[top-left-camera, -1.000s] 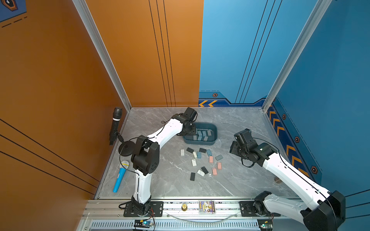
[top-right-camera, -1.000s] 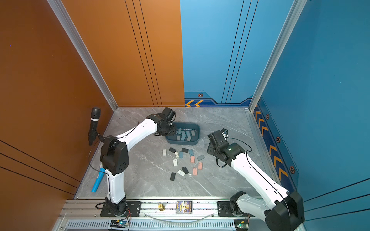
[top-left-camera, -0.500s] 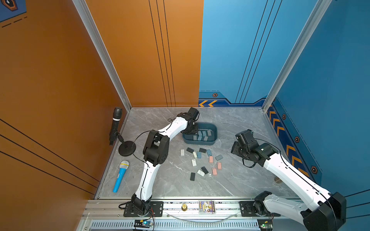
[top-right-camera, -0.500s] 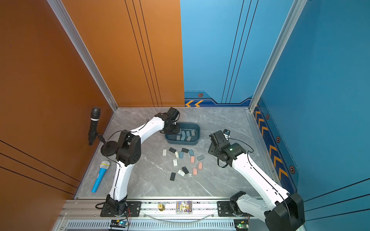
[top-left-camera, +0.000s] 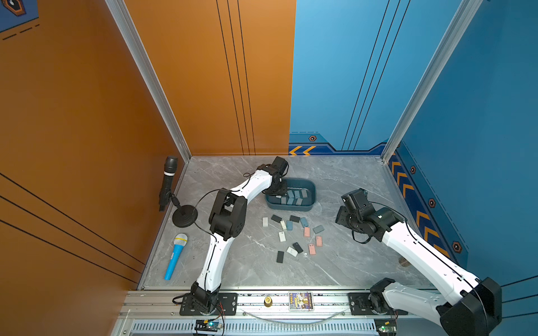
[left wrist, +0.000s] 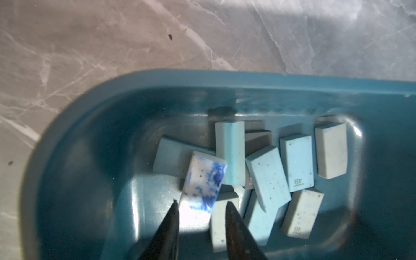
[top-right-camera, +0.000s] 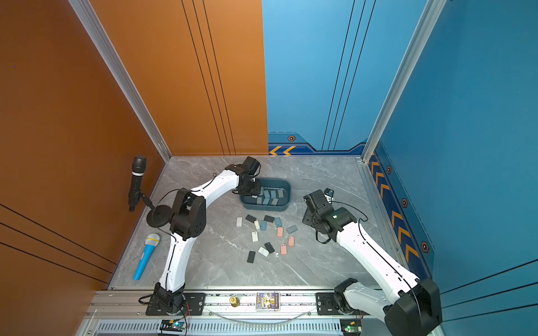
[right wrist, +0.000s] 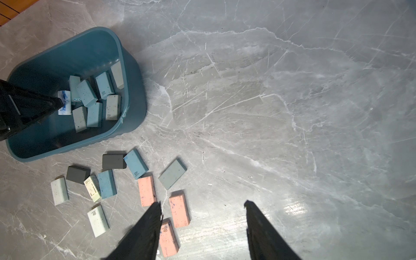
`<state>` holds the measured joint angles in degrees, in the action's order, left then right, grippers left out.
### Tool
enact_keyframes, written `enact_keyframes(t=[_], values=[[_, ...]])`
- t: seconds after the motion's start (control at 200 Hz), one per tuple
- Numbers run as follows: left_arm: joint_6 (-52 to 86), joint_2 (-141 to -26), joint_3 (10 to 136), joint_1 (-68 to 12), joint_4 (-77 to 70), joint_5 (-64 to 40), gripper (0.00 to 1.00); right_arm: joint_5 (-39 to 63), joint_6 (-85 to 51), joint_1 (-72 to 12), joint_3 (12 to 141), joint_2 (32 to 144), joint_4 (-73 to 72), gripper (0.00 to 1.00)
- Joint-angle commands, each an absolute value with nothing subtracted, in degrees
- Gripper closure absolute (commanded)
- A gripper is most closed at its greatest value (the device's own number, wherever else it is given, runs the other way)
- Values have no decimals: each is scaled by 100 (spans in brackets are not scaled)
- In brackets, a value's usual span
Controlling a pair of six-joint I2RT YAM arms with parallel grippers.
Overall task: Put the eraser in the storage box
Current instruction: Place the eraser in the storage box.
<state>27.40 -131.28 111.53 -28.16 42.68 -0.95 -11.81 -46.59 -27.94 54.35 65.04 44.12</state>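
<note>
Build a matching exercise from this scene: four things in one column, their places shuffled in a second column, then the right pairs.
Things
1. blue-stained white eraser
2. pink erasers
3. blue toy microphone
4. black microphone

Places
A. lying flat on the table near the orange wall
B. inside the storage box, at the tips of the left claw
C. clipped on a stand with a round base
D. on the table outside the box, close to the right claw

Pairs: 1-B, 2-D, 3-A, 4-C
</note>
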Motion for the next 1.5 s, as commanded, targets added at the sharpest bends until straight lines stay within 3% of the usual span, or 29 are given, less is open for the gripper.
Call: enact_keyframes(t=[0.0, 0.516, 1.036, 1.497], values=[[2705, -13035, 11307, -2784, 4366, -238, 61, -1120, -4729, -2786, 5484, 6525, 4526, 39], [2696, -11393, 10651, -2899, 4189, -88, 61, -1072, -4937, -3328, 5421, 6758, 4344, 39], [3026, -8926, 8394, -3112, 3366, 138, 60, -1120, -5462, -4444, 5145, 7489, 3970, 39], [3440, -7638, 6730, -3567, 3485, 489, 60, -995, -5570, -4631, 4884, 8066, 3670, 39]])
